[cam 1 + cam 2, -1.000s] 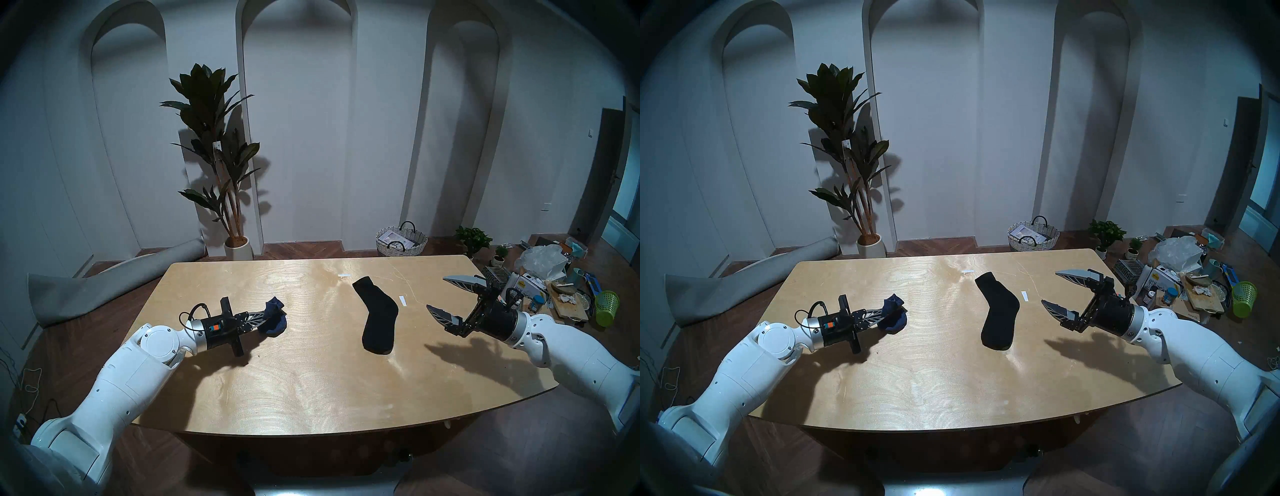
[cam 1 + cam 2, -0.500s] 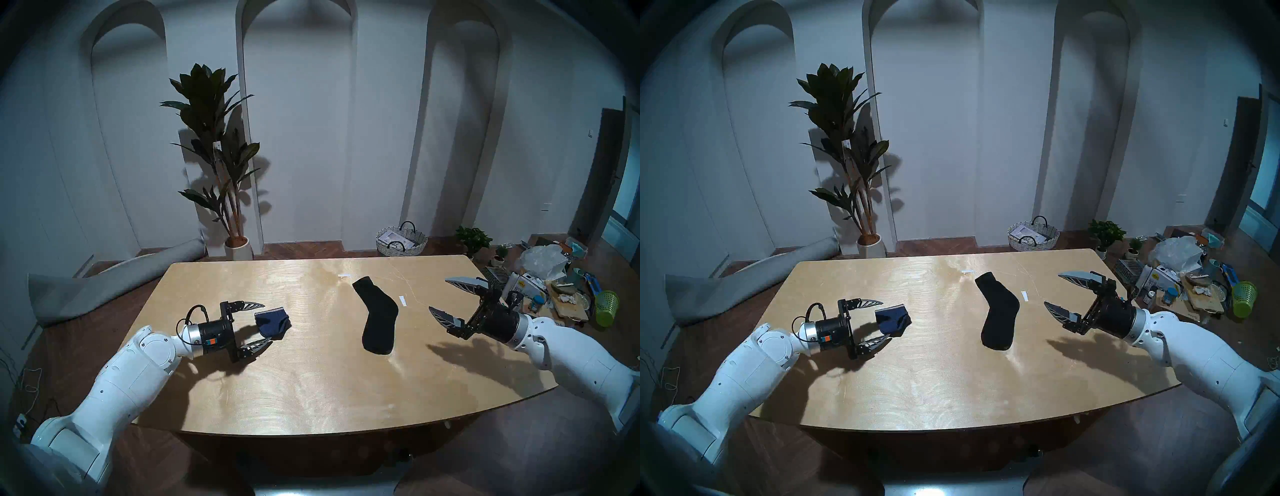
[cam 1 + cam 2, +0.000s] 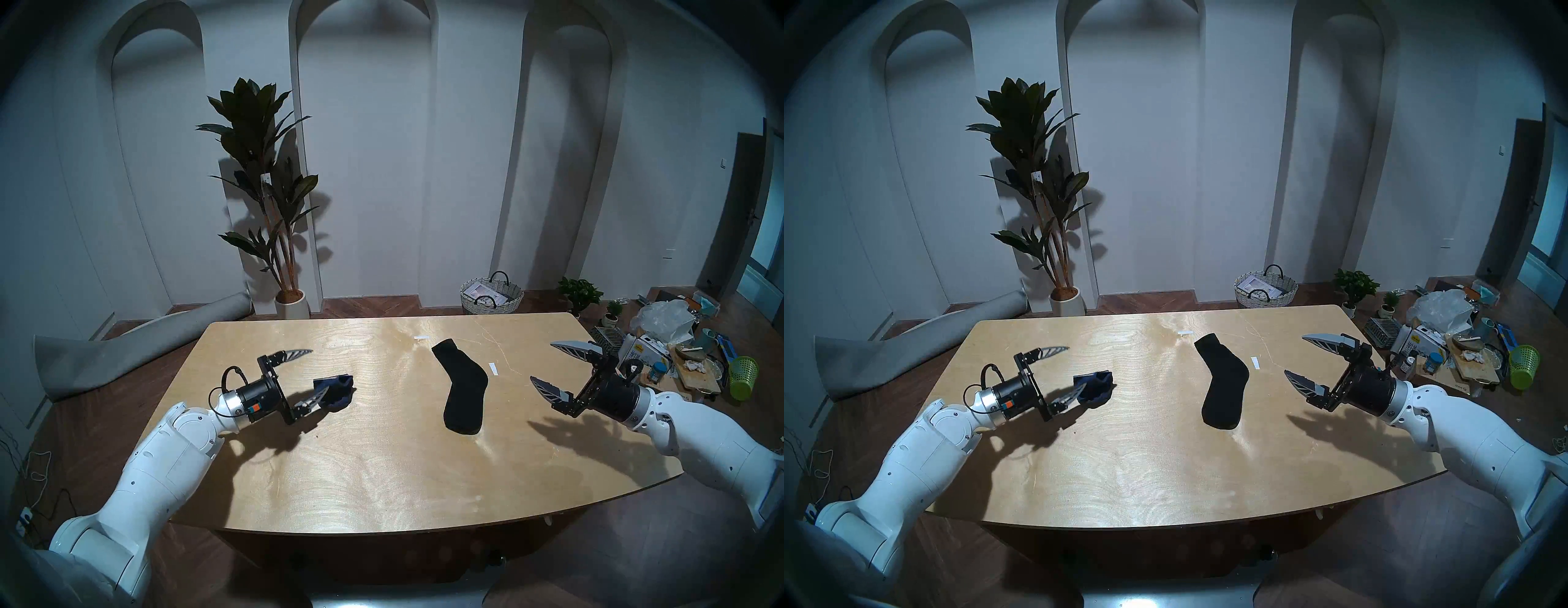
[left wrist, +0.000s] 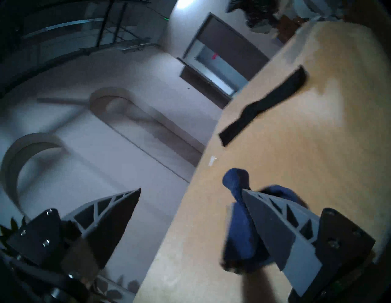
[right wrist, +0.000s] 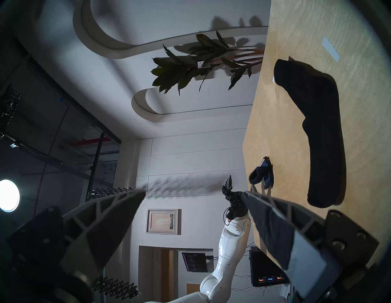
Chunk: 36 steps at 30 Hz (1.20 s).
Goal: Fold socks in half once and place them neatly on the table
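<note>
The table (image 3: 382,458) is a broad sheet of pale plywood with rounded corners, and both arms reach in over it from the near side. The left arm (image 3: 161,463) comes in over the near left corner, and the right arm (image 3: 712,446) comes in over the right edge.

The left gripper (image 3: 316,372) hangs above the left part of the table with its jaws spread wide and nothing between them. One finger (image 4: 273,213) lies in front of the navy sock in the left wrist view; whether it touches the fabric cannot be told. The right gripper (image 3: 545,363) is held over the right end of the table, jaws also spread wide and empty, well apart from both socks.

The black sock (image 3: 462,388) lies flat and unfolded right of the table's middle, cuff toward the far edge, foot toward the near side. The navy sock (image 3: 337,388) sits on the left part of the table as a bunched, doubled-over heap, just beside the left gripper's lower finger.

Two small white strips lie on the table, one (image 3: 421,337) just beyond the black sock's cuff and the other (image 3: 492,368) just to its right.
</note>
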Each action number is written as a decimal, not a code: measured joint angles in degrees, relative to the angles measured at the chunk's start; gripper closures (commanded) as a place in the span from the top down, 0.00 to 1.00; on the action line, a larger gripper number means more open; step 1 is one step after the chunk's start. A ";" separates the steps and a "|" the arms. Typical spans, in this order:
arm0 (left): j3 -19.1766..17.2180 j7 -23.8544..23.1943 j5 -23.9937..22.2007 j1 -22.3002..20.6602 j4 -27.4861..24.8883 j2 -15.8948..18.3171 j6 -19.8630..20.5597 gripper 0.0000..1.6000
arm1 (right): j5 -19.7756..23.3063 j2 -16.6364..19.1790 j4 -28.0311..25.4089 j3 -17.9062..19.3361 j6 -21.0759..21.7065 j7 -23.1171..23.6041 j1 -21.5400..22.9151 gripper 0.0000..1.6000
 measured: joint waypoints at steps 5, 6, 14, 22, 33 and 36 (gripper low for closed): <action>-1.99 2.07 -4.74 -1.59 -3.67 -2.06 0.72 1.00 | 0.02 0.28 -0.09 0.90 0.00 -0.11 1.39 1.00; -2.24 2.24 -5.27 -1.77 -4.12 -2.23 0.87 1.00 | 0.02 0.30 -0.09 1.01 0.00 -0.12 1.56 1.00; -5.53 4.47 -11.76 -3.79 -8.44 -3.70 3.34 1.00 | -0.07 0.34 -0.12 1.78 0.00 -0.73 3.62 1.00; -8.66 6.60 -17.73 -5.70 -10.57 -4.83 6.68 1.00 | -0.16 0.10 -0.05 2.18 0.00 -2.41 5.64 1.00; -10.15 8.45 -23.51 -7.13 -11.10 -6.72 13.99 1.00 | -0.51 -0.76 1.05 2.57 0.00 -7.48 9.42 1.00; -10.15 8.90 -24.74 -7.27 -10.91 -7.47 16.40 1.00 | -0.75 -1.25 2.25 2.46 0.00 -9.19 10.27 1.00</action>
